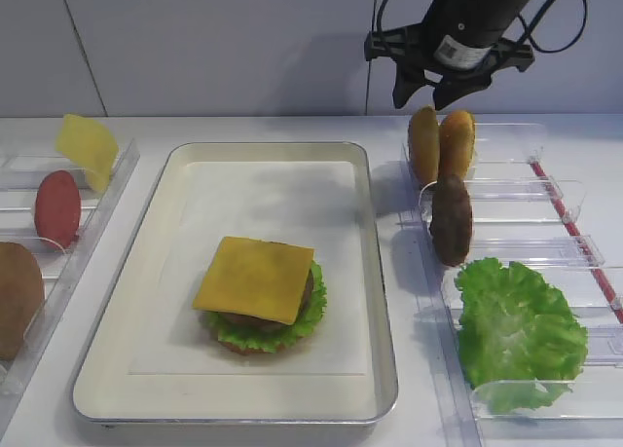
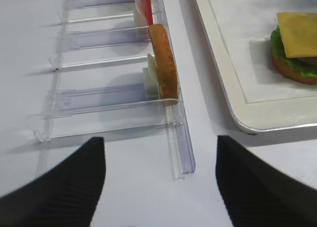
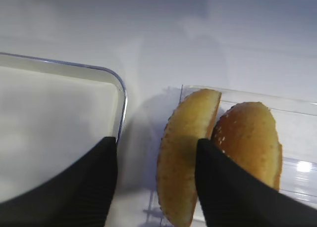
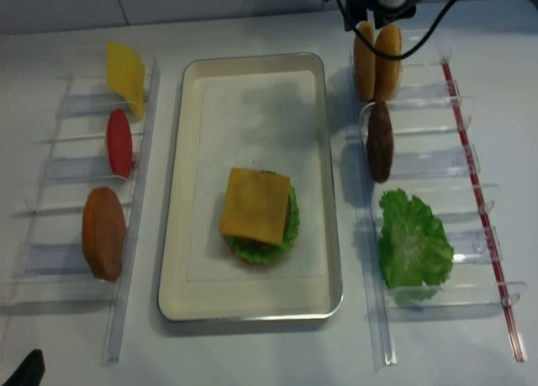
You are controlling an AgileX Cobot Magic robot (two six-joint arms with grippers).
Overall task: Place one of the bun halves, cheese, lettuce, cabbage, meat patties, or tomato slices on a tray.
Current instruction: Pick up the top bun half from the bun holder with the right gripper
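At lower centre of the overhead view, the tray (image 1: 382, 301) held a stack topped with cheese (image 1: 255, 278). Further back, upper right, two buns (image 1: 440, 143) stood on edge in a rack (image 1: 506, 135). We judged the right pincer (image 3: 156, 177) nearest: directly above, spread, straddling the left bun (image 3: 185, 153), whose long axis ran between the fingers (image 3: 233, 192).
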